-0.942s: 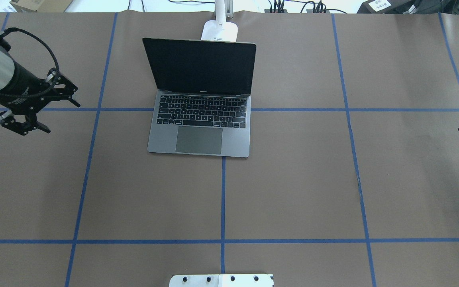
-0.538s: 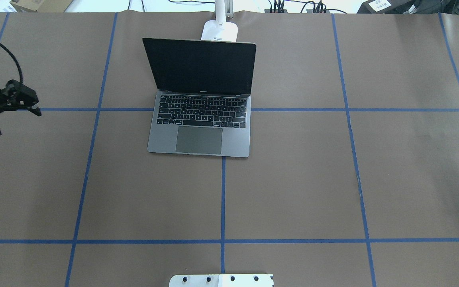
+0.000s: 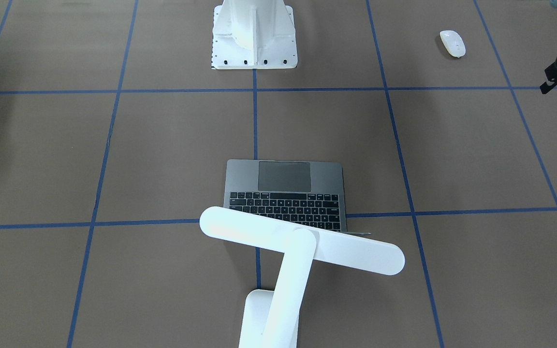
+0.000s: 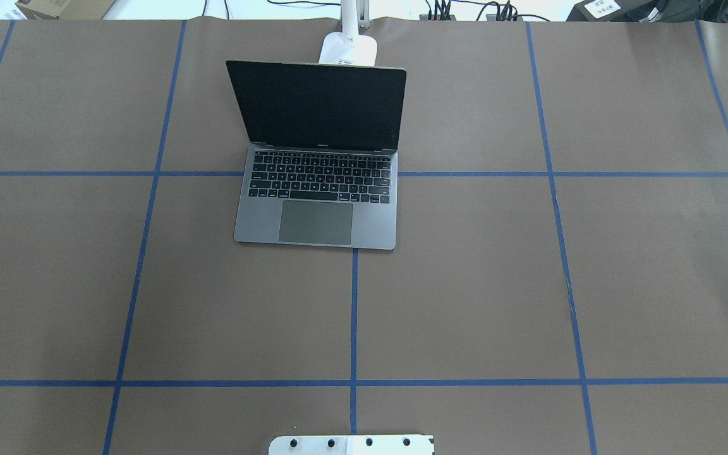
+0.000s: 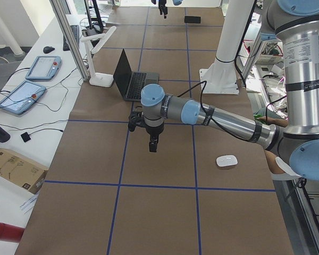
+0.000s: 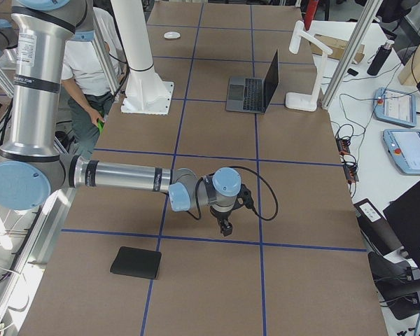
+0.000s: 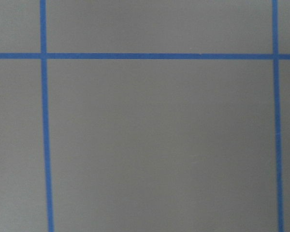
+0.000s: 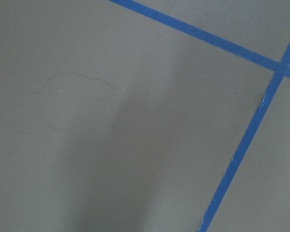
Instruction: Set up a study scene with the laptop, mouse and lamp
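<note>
Quick count for you, starting at the robot's side of the desk (image 4: pixel 465 297). There's one white pedestal (image 3: pixel 254 38) bolted down in the middle. One mouse (image 3: pixel 452 43) lies near that edge, well off to the left. One black mat (image 6: pixel 136 262) lies flat near the same edge, way over at the right end. The mouse sits on its own with nothing touching it.

A bit farther out you've got two arms reaching low over the brown paper, one at each end. The left tool (image 5: pixel 153 144) hangs pointing down above bare desk, just past the mouse and apart from it, and I see nothing in its grip. The right tool (image 6: pixel 226 227) hangs the same way over the right end, beyond the mat. Both are spread wide open. Both wrist cams show only paper and blue tape.

Farther still, around the middle, is one laptop (image 4: pixel 316 189) with the lid up, screen dark and keyboard facing the robot. Just behind it at the far edge stands the one lamp (image 3: pixel 302 246), its bar head raised on the arm.
</note>
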